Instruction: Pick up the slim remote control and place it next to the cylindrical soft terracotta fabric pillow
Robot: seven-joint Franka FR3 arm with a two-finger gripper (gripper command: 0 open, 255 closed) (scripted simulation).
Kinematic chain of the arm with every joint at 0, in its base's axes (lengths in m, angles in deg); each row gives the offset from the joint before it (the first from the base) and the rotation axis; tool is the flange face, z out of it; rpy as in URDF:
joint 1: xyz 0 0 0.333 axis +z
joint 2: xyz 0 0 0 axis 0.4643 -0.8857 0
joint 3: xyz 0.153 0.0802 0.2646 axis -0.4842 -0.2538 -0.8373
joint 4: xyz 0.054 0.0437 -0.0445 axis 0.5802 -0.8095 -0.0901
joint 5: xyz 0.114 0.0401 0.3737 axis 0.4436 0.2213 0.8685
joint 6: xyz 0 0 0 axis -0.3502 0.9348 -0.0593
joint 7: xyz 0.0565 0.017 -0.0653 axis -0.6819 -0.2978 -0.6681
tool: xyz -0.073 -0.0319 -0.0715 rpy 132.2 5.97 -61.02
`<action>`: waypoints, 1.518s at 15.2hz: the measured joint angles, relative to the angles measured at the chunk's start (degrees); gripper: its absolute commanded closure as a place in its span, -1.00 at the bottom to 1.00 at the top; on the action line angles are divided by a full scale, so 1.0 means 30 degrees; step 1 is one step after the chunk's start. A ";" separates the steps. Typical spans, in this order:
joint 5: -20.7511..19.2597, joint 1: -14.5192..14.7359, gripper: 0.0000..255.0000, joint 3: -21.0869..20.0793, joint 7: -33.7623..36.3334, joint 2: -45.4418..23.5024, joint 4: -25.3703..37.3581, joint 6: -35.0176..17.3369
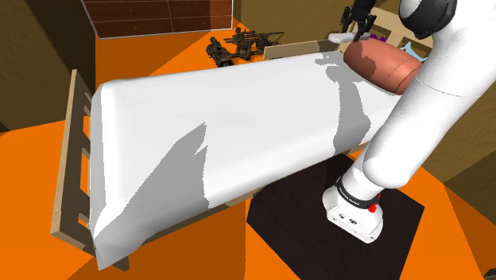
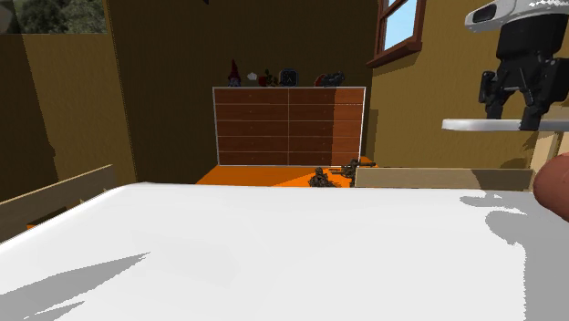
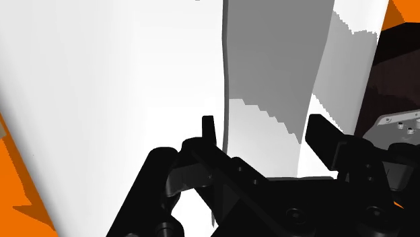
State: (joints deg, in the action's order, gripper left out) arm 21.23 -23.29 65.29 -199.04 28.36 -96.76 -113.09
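Observation:
A slim white remote control (image 2: 492,125) hangs level in the air above the white bed (image 2: 274,246), and my black gripper (image 2: 511,115) is shut on it from above. In the shoulder view the gripper (image 1: 354,30) holds the remote (image 1: 341,37) at the far end of the bed, just above and beside the cylindrical terracotta pillow (image 1: 382,64). The pillow (image 2: 554,187) lies on the mattress, below and to the right of the remote in the second exterior view. In the wrist view the remote (image 3: 269,81) runs as a long pale slab between my fingers (image 3: 208,128).
The bed (image 1: 207,143) has a wooden frame (image 1: 70,159). My stand (image 1: 354,211) sits on a dark mat beside it. Small dark figures (image 1: 238,44) lie on the orange floor beyond the bed. A brown dresser (image 2: 289,125) stands against the far wall, near a window (image 2: 398,27).

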 measured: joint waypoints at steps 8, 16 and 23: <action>-0.0216 0.0175 1.00 -0.0069 0.0134 0.0283 -0.2233 -0.2074; 0.0081 0.0108 1.00 -0.0082 -0.0118 -0.0030 -0.4140 -0.4147; 0.0622 0.0006 1.00 -0.0174 -0.0434 -0.0595 -0.5500 -0.5821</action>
State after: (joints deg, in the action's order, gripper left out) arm 23.10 -23.27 64.77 -200.34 26.58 -113.26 -130.55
